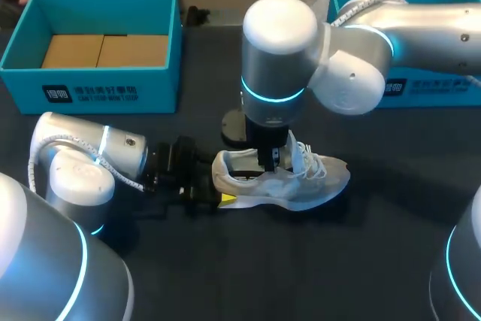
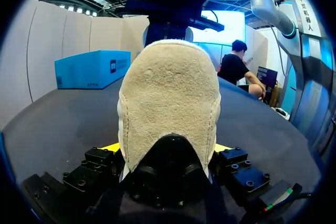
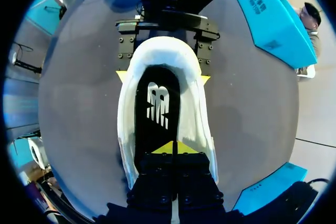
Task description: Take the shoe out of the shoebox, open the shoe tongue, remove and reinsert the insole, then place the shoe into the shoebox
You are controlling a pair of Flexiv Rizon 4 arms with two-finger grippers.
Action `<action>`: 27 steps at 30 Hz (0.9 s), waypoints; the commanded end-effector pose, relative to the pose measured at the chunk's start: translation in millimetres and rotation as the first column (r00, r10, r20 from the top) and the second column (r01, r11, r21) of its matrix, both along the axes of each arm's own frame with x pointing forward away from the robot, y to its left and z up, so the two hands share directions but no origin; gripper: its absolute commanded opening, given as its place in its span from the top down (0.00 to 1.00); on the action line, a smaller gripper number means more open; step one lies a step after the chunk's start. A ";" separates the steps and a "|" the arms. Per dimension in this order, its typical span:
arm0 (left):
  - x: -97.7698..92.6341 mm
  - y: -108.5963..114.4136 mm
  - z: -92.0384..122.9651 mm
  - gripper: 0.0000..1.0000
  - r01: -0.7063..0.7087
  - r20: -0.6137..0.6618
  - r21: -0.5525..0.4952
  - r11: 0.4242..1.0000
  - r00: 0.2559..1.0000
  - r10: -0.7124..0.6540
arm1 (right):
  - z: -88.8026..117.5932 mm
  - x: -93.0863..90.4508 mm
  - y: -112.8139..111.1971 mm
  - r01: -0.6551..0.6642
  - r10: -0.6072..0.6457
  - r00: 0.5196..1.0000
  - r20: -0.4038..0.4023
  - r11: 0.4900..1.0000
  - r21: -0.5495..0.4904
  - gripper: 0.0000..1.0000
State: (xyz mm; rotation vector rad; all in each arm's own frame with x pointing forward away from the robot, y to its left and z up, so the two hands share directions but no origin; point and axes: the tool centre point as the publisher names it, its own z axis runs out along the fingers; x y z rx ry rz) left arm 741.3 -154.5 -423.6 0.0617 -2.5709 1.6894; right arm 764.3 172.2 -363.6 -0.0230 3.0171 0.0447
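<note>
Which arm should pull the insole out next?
Right. The right gripper sits over the insole inside the shoe; the left gripper is busy clamping the heel.

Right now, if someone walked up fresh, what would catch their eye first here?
A white shoe lies mid-table, its heel clamped from both sides by the left gripper. The right gripper comes straight down into its opening, yellow tips together over the black insole. A teal shoebox stands open at the far left.
</note>
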 end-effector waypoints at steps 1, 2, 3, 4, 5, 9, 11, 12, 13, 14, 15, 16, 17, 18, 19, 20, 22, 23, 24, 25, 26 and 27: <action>0.2 -0.1 -0.1 1.00 0.001 0.000 0.002 1.000 1.000 -0.001 | -1.2 0.3 1.9 0.000 0.000 1.000 0.001 1.000 -0.003 1.00; 0.2 -0.1 -0.1 1.00 0.001 0.000 0.002 1.000 1.000 -0.001 | -1.2 0.3 1.9 0.000 0.000 1.000 0.001 1.000 -0.003 1.00; 0.2 -0.1 -0.1 1.00 0.001 0.000 0.002 1.000 1.000 -0.001 | -1.2 0.3 1.9 0.000 0.000 1.000 0.001 1.000 -0.003 1.00; 0.2 -0.1 -0.1 1.00 0.001 0.000 0.002 1.000 1.000 -0.001 | -1.2 0.3 1.9 0.000 0.000 1.000 0.001 1.000 -0.003 1.00; 0.2 -0.1 -0.1 1.00 0.001 0.000 0.002 1.000 1.000 -0.001 | -1.2 0.3 1.9 0.000 0.000 1.000 0.001 1.000 -0.003 1.00; 0.2 -0.1 -0.1 1.00 0.001 0.000 0.002 1.000 1.000 -0.001 | -1.2 0.3 1.9 0.000 0.000 1.000 0.001 1.000 -0.003 1.00; 0.2 -0.1 -0.1 1.00 0.001 0.000 0.002 1.000 1.000 -0.001 | -1.2 0.3 1.9 0.000 0.000 1.000 0.001 1.000 -0.003 1.00; 0.2 -0.1 -0.1 1.00 0.001 0.000 0.002 1.000 1.000 -0.001 | -1.2 0.3 1.9 0.000 0.000 1.000 0.001 1.000 -0.003 1.00; 0.2 -0.1 -0.1 1.00 0.001 0.000 0.002 1.000 1.000 -0.001 | -1.2 0.3 1.9 0.000 0.000 1.000 0.001 1.000 -0.003 1.00; 0.2 -0.1 -0.1 1.00 0.001 0.000 0.002 1.000 1.000 -0.001 | -1.2 0.3 1.9 0.000 0.000 1.000 0.001 1.000 -0.003 1.00; 0.2 -0.1 -0.1 1.00 0.001 0.000 0.002 1.000 1.000 -0.001 | -3.5 -0.4 1.0 -0.009 0.009 1.000 -0.009 1.000 -0.010 1.00; 0.2 -0.1 -0.1 1.00 0.001 0.000 0.002 1.000 1.000 -0.001 | -4.8 -1.4 -0.6 -0.012 0.012 1.000 -0.010 1.000 -0.017 1.00; 0.2 -0.1 -0.1 1.00 0.001 0.000 0.002 1.000 1.000 -0.001 | -6.2 -2.5 -1.1 -0.026 0.026 0.999 -0.021 0.999 -0.020 1.00; 0.2 -0.1 -0.1 1.00 0.001 0.000 0.002 1.000 1.000 -0.001 | -7.1 -3.7 -2.3 -0.026 0.026 0.999 -0.020 1.000 -0.017 1.00; 0.2 -0.1 -0.1 1.00 0.001 0.000 0.002 1.000 1.000 -0.001 | -7.8 -5.0 -3.2 -0.032 0.032 0.999 -0.027 0.999 -0.023 1.00; 0.2 -0.1 -0.1 1.00 0.001 0.000 0.002 1.000 1.000 -0.001 | -8.7 -5.9 -3.9 -0.040 0.040 0.999 -0.026 0.999 -0.020 1.00; 0.2 -0.1 -0.1 1.00 0.001 0.000 0.002 1.000 1.000 -0.001 | -11.3 -7.2 -6.3 -0.041 0.041 0.999 -0.027 0.999 -0.019 1.00; 0.2 -0.1 -0.1 1.00 0.001 0.000 0.002 1.000 1.000 -0.001 | -12.7 -6.9 -7.1 -0.046 0.045 0.999 -0.026 0.999 -0.016 1.00; 0.2 -0.1 -0.1 1.00 0.001 0.000 0.002 1.000 1.000 -0.001 | -14.5 -5.9 -7.9 -0.047 0.047 0.999 -0.028 0.999 -0.015 1.00; 0.2 -0.1 -0.1 1.00 0.001 0.000 0.002 1.000 1.000 -0.001 | -15.8 -5.0 -8.4 -0.050 0.050 0.998 -0.031 0.999 -0.015 1.00; 0.2 -0.1 -0.1 1.00 0.001 0.000 0.002 1.000 1.000 -0.001 | -16.3 -4.0 -8.5 -0.059 0.058 0.998 -0.032 0.998 -0.020 1.00; 0.2 -0.1 -0.1 1.00 0.001 0.000 0.002 1.000 1.000 -0.001 | -17.4 -2.6 -8.4 -0.068 0.067 0.997 -0.041 0.997 -0.031 1.00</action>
